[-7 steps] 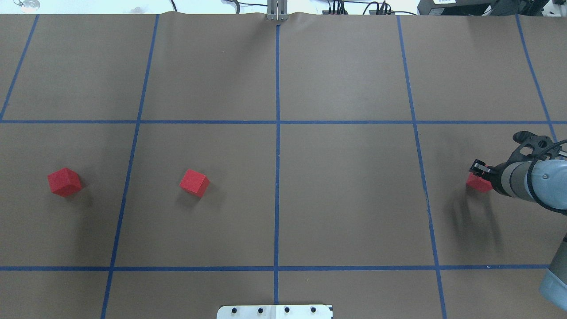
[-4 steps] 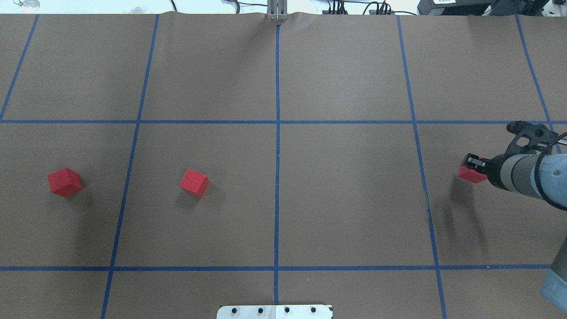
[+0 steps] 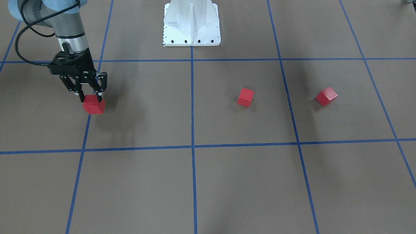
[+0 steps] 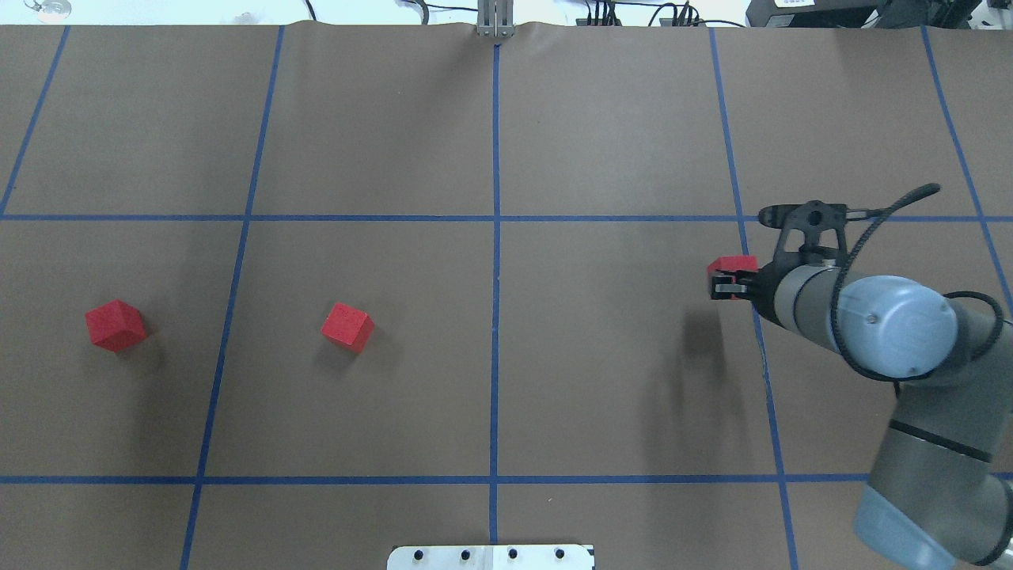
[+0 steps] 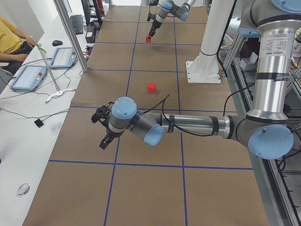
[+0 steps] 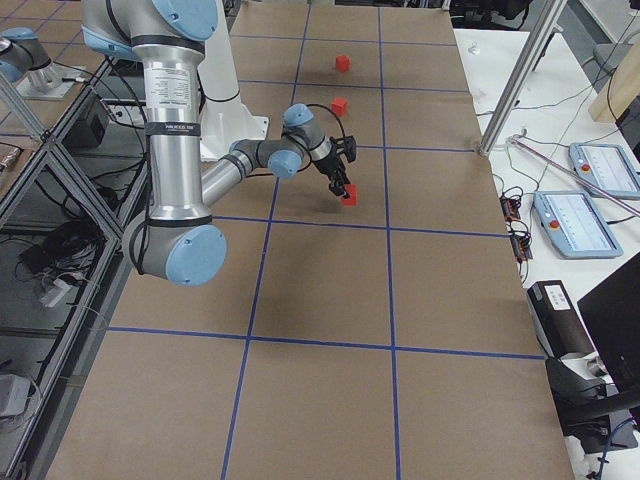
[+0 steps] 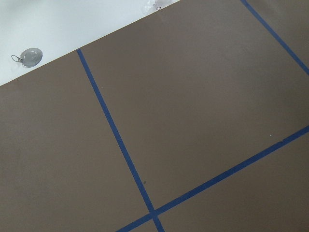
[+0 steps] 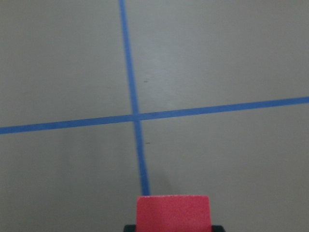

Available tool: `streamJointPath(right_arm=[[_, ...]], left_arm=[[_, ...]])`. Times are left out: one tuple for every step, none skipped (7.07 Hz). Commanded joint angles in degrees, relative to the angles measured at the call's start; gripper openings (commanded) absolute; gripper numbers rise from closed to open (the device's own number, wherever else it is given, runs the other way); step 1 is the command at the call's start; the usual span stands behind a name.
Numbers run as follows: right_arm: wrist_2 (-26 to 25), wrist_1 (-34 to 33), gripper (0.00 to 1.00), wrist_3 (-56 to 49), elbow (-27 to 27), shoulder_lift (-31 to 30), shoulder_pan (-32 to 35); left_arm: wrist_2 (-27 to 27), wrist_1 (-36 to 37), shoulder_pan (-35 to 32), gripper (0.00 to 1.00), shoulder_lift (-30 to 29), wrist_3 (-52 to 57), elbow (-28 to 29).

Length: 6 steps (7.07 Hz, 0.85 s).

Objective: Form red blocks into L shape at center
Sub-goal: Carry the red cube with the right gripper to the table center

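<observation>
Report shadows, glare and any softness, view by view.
Overhead exterior: sharp; the held red block in the right gripper throws a soft, diffuse shadow toward the robot's side, apart from the block. Right wrist-mounted: hazy and low in contrast, with the block's edges slightly soft. Left wrist-mounted: the white surface is nearly washed out. Exterior front-facing: crisp, no glare.

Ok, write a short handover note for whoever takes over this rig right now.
Right gripper: shut on held red block, well above the table, right of the center line.
Left gripper: open or shut, cannot tell.
Middle-left red block and far-left red block: apart, on the left half.
Done: one block picked. Left: all three into the L at center.
</observation>
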Motion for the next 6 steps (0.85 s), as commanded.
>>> streamJointPath(right_arm=[[-2.7, -15.6, 0.00, 0.0, -4.5, 19.1, -4.9], [-2.8, -16.0, 0.00, 0.3, -9.7, 24.5, -6.1], [-2.7, -15.9, 0.00, 3.2, -14.4, 28.8, -7.1], [-2.7, -16.0, 0.00, 6.5, -20.0, 32.7, -8.5], [-2.7, -15.9, 0.00, 6.6, -22.2, 34.6, -9.5], [-2.8, -15.9, 0.02, 7.1, -22.3, 34.8, -10.7]], left_arm=[[0.0, 0.0, 0.0, 1.00, 0.0, -0.3, 0.1], [0.0, 0.0, 0.0, 1.00, 0.0, -0.8, 0.4], [0.0, 0.0, 0.0, 1.00, 0.0, -0.8, 0.5], [0.0, 0.0, 0.0, 1.00, 0.0, -0.8, 0.6], [0.0, 0.0, 0.0, 1.00, 0.0, -0.8, 0.7], [0.0, 0.0, 0.0, 1.00, 0.0, -0.8, 0.9]])
